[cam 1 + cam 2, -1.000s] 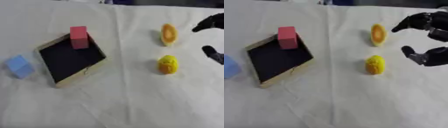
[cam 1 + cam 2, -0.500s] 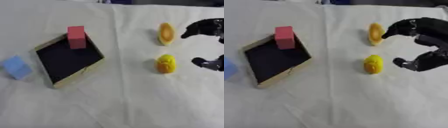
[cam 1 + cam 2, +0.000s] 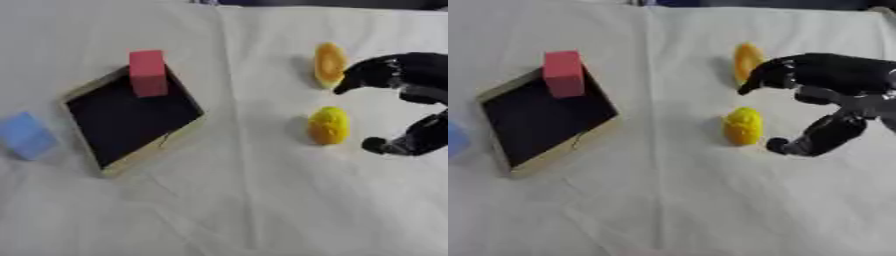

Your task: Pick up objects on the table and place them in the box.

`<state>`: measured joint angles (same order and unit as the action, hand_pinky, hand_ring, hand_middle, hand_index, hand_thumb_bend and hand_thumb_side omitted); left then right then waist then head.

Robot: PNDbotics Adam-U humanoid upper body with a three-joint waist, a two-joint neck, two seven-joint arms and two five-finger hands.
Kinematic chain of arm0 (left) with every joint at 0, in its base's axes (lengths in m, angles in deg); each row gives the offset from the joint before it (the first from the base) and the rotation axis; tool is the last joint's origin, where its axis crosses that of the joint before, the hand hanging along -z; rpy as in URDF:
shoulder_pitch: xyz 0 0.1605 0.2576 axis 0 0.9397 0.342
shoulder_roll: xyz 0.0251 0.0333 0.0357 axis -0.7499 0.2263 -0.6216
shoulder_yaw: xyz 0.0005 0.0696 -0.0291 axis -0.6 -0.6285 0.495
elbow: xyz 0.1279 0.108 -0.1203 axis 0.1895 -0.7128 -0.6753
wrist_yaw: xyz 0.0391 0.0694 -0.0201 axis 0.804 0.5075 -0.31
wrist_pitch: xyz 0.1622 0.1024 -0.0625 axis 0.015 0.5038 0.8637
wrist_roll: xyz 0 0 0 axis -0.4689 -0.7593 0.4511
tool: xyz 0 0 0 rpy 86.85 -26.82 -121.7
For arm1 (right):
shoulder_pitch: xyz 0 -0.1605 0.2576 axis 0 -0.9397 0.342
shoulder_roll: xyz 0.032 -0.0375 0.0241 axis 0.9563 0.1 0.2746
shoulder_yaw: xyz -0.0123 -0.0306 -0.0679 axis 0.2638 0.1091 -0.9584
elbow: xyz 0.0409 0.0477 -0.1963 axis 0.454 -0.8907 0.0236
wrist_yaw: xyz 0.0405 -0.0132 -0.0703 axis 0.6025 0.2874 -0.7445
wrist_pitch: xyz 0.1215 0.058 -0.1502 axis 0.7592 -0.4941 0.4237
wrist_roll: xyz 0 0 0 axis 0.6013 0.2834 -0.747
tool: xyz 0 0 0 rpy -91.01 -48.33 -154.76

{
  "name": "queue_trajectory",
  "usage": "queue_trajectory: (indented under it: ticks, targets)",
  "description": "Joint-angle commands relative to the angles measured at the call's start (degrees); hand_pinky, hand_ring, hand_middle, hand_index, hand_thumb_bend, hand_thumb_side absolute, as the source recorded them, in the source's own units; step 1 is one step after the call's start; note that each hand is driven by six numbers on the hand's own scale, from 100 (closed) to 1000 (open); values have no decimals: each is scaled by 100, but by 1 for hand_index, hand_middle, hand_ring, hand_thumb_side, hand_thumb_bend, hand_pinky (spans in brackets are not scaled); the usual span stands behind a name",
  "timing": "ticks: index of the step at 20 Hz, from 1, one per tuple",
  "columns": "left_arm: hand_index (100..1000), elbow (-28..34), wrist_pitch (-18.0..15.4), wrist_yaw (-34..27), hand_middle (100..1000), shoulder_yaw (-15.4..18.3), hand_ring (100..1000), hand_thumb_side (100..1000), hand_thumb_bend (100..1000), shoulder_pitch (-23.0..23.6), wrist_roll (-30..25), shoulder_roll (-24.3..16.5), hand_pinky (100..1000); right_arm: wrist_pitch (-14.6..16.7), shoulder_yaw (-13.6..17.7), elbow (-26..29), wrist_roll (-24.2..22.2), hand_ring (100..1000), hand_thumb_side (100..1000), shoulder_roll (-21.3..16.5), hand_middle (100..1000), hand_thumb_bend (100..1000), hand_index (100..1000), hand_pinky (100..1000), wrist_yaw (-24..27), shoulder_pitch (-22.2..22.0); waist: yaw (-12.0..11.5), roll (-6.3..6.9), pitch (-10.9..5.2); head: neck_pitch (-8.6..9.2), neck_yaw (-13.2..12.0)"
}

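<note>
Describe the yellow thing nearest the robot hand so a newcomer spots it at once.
Start at the black-floored box on the left, then cross the white cloth to the right robot hand. Just left of its thumb sits the yellow lump, rounder and nearer the camera than the flat orange-yellow slice behind it.

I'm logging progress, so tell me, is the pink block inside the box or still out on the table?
In: the pink block stands against the far corner of the box, on its dark floor.

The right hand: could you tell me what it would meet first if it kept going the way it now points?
Probably the yellow object, just left of the open right hand; height above the table is unclear.
</note>
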<state>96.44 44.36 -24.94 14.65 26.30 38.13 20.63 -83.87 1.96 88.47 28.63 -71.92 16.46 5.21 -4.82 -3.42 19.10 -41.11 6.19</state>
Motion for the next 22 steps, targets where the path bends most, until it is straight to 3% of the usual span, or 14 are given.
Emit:
queue_trajectory:
  ticks: [1, 12, 22]
  targets:
    - [765, 85, -7, -34, 608, -1, 652, 566, 100, -60, -28, -116, 692, -120, -7, 16, -65, 933, 181, -15, 804, 398, 887, 919, -73, 139, -16, -22, 4, 37, 27]
    - [765, 85, -4, -52, 608, -16, 652, 573, 100, -107, -52, -83, 692, -196, -170, -762, 104, 924, 139, 409, 784, 374, 876, 910, -285, 452, -87, -12, 86, 72, 36]
    - [765, 85, -7, -58, 608, -21, 652, 578, 100, -143, -59, -65, 693, -88, -227, -1280, 84, 925, 187, 601, 782, 343, 878, 911, -340, 473, -124, -1, 165, 87, 47]
